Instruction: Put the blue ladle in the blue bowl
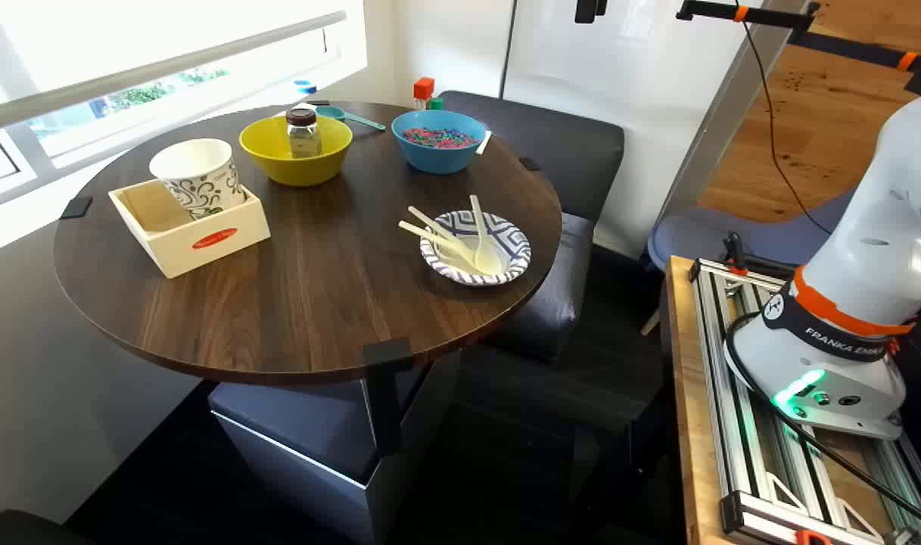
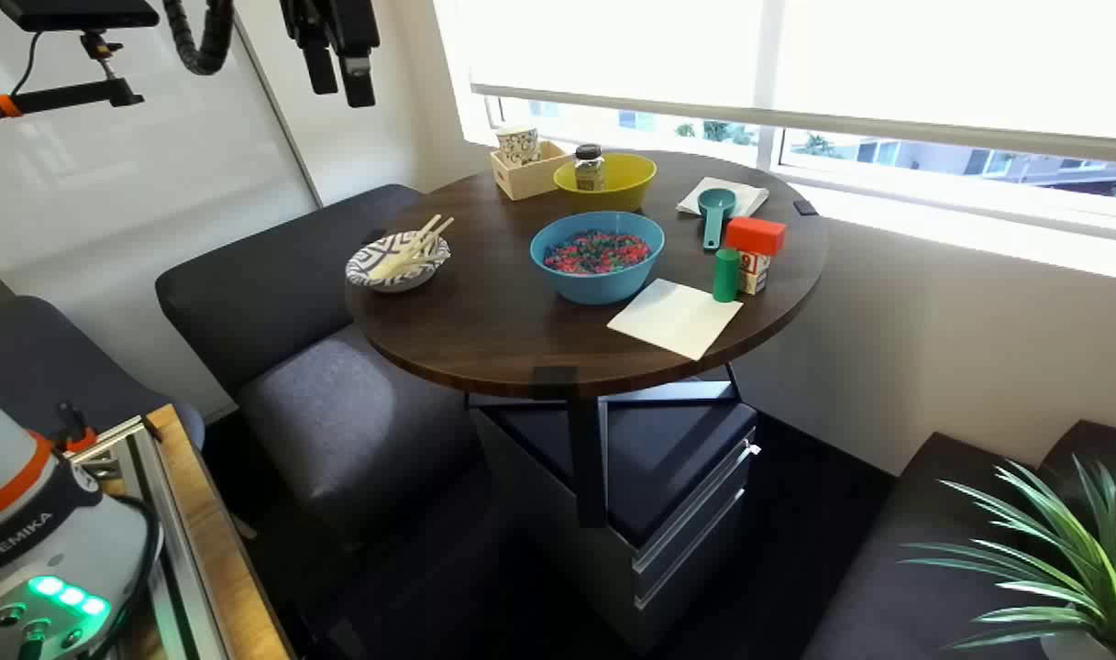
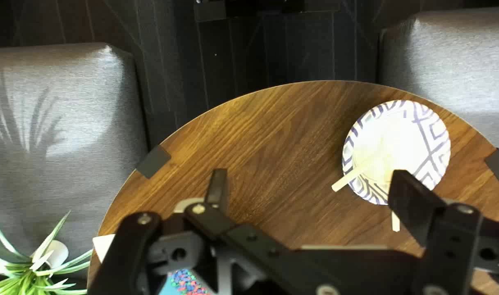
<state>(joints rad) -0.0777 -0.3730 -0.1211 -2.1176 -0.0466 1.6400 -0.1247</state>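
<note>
The blue ladle point(image 2: 716, 203) lies on the table by the window side, its scoop over a folded white napkin; it also shows behind the yellow bowl in an exterior view point(image 1: 333, 113). The blue bowl point(image 2: 596, 287) stands upright on the table, filled with small colored pieces; it also shows in an exterior view point(image 1: 439, 158), and a sliver shows in the wrist view point(image 3: 168, 287). My gripper point(image 3: 308, 171) is open and empty, high above the table and apart from both; its fingers show at the top of an exterior view point(image 2: 340, 84). The ladle is out of the wrist view.
A yellow bowl point(image 1: 297, 171) holds a jar point(image 1: 304, 136). A wooden box point(image 1: 210, 246) holds a paper cup point(image 1: 197, 178). A patterned bowl point(image 1: 514, 261) holds pale utensils. A red-topped shaker point(image 2: 755, 240), a green tube point(image 2: 726, 275) and a white napkin point(image 2: 675, 318) stand near the blue bowl.
</note>
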